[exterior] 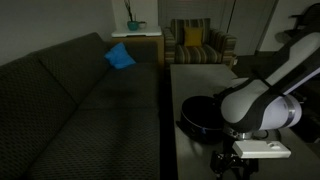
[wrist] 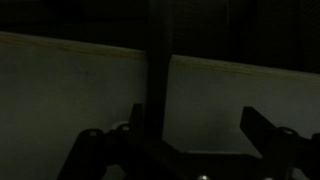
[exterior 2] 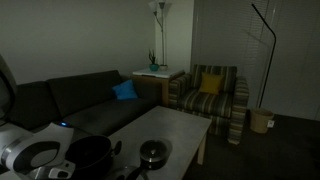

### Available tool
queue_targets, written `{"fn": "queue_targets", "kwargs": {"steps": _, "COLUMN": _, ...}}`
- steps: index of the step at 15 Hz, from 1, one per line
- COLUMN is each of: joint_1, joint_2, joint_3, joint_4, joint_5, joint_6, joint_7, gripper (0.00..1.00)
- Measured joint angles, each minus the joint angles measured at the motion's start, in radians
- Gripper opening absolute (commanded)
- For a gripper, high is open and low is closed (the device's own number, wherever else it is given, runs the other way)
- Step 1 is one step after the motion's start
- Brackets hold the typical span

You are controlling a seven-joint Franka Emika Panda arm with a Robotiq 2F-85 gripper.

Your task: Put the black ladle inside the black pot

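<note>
end effector [wrist: 195,128] spread apart in gloom; arm [exterior: 262,98] hides part of black pot [exterior: 197,113].

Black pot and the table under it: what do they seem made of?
Black pot: probably metal with a dark, fairly matte coating; its rim catches a thin lighter line. Table: pale, smooth, flat top, perhaps laminate or stone; the dim light leaves it open.

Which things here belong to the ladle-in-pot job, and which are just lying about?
Job: large round black pot; open gripper; black ladle, too dark to make out.
Lying about: smaller round pan or lid; blue cushion; striped armchair; dark sofa.
</note>
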Motion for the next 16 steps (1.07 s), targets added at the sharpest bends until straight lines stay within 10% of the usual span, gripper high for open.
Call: {"fn": "queue_targets", "kwargs": {"steps": 16, "joint_1": 0.024, "joint_2": 0.000, "joint_3": -0.014, "joint_4": 0.003, "joint_5": 0.000, "joint_6": 0.007, "joint_7": 0.018, "gripper": 1.00}}
